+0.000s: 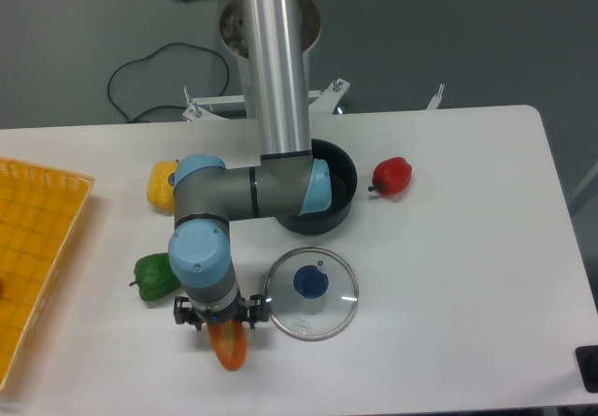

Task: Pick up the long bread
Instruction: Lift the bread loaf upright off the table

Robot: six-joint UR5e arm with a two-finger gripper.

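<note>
Gripper (222,320) is sitting low over the long bread (228,345), jaws straddling its upper end; whether they are clamping, I cannot tell. Next move is calling for a firm squeeze, then a straight lift.

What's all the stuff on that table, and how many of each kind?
Peppers: 3 – yellow pepper, green pepper, red pepper
Long bread: 1, partly under the gripper
Black pot: 1
Glass lid: 1
Yellow basket: 1
Total: 7
</note>
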